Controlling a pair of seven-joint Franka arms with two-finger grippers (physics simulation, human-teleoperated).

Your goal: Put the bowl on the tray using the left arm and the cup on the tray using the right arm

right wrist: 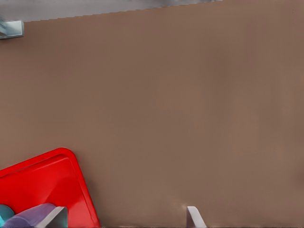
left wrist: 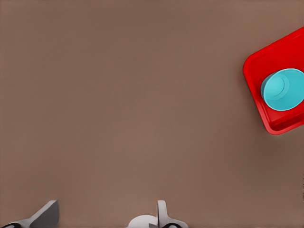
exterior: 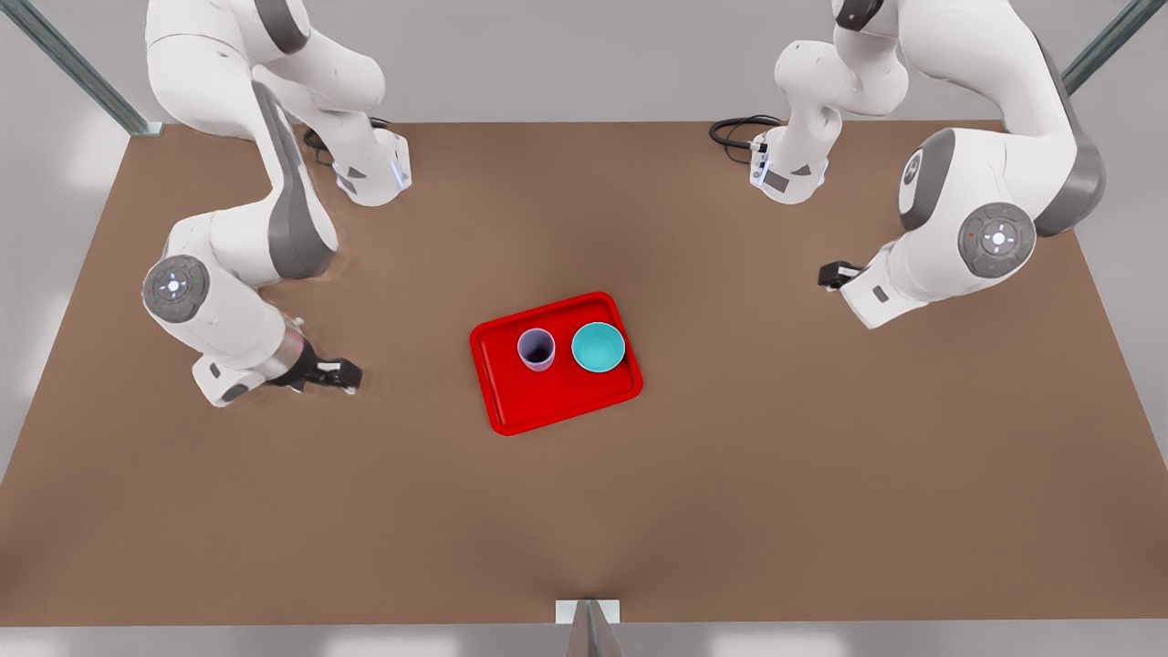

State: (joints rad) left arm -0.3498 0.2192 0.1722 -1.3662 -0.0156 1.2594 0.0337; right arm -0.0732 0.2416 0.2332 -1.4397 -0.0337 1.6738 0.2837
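The bowl and cup stand on the tray, well apart from both jaws. The left gripper and right gripper gape wide, empty.

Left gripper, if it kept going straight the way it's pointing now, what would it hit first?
Probably the bare table. The open left gripper faces brown tabletop, with the tray and bowl well off to one side. Depth is unclear.

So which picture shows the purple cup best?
The front view: the whole cup stands upright on the red tray, beside the bowl. The right wrist view catches just its lavender edge.
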